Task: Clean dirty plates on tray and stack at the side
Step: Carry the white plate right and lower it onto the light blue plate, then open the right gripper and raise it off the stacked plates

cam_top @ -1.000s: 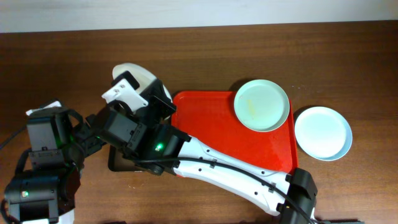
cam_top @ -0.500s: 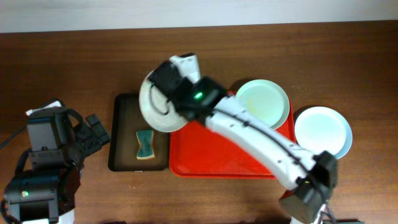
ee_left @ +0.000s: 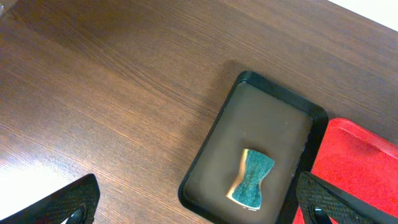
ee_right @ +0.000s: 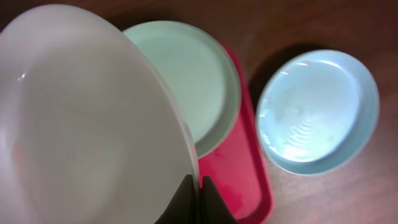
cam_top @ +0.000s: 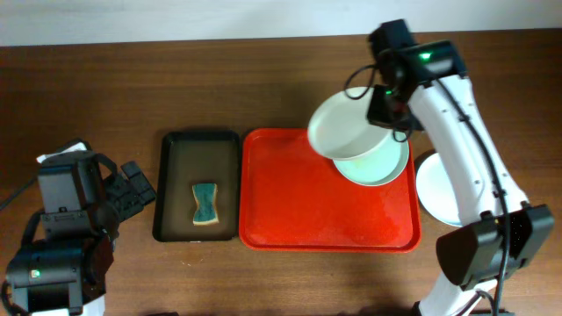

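My right gripper [ee_right: 198,186] is shut on the rim of the white plate [cam_top: 344,127], which it holds in the air above the red tray [cam_top: 299,193], at its far right corner. The plate also fills the left of the right wrist view [ee_right: 81,118]. The pale green plate [cam_top: 379,165] lies on the tray under it, partly hidden; it shows in the right wrist view [ee_right: 189,74]. The pale blue plate [cam_top: 439,195] lies on the table right of the tray, also in the right wrist view [ee_right: 320,112]. My left gripper [ee_left: 199,208] is open and empty at the table's left.
A narrow black tray [cam_top: 176,189] left of the red tray holds a teal sponge [cam_top: 205,204], also seen in the left wrist view [ee_left: 250,186]. Bare wooden table [cam_top: 105,96] lies at the far left. The right arm [cam_top: 465,149] reaches over the blue plate.
The right arm has swung from over the black tray to the far right corner of the red tray, carrying the white plate. The left gripper has not moved.
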`<state>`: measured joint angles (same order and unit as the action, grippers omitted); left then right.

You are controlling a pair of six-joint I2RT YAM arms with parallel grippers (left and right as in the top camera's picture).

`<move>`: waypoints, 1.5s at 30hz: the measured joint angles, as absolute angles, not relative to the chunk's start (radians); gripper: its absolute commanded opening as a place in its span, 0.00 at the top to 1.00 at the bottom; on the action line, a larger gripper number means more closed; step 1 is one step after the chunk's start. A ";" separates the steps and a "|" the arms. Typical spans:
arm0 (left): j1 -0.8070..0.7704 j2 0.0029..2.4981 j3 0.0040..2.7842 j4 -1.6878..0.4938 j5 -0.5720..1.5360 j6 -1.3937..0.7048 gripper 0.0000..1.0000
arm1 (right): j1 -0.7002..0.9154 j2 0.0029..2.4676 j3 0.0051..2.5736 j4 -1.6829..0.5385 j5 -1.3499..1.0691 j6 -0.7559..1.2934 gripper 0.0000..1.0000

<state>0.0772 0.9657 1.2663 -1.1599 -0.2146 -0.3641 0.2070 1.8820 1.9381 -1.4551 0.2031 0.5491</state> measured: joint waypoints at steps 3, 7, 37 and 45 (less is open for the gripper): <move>0.077 0.966 1.266 -1.160 -0.215 -0.364 0.01 | 0.100 1.882 1.929 -1.486 0.196 0.549 0.96; 0.077 0.966 1.266 -1.160 -0.215 -0.364 0.01 | -0.068 1.882 1.927 -1.526 0.196 0.539 0.96; 0.077 0.966 1.266 -1.163 -0.215 -0.364 0.01 | -0.493 1.871 1.434 -1.322 0.184 0.477 0.43; 0.077 0.966 1.266 -1.163 -0.215 -0.364 0.01 | -0.469 1.871 1.626 -1.421 -0.078 0.135 0.58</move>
<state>0.0772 0.9657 1.2663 -1.1629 -0.2146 -0.3641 -0.4686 1.8706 1.6257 -1.4212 -0.0784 0.1349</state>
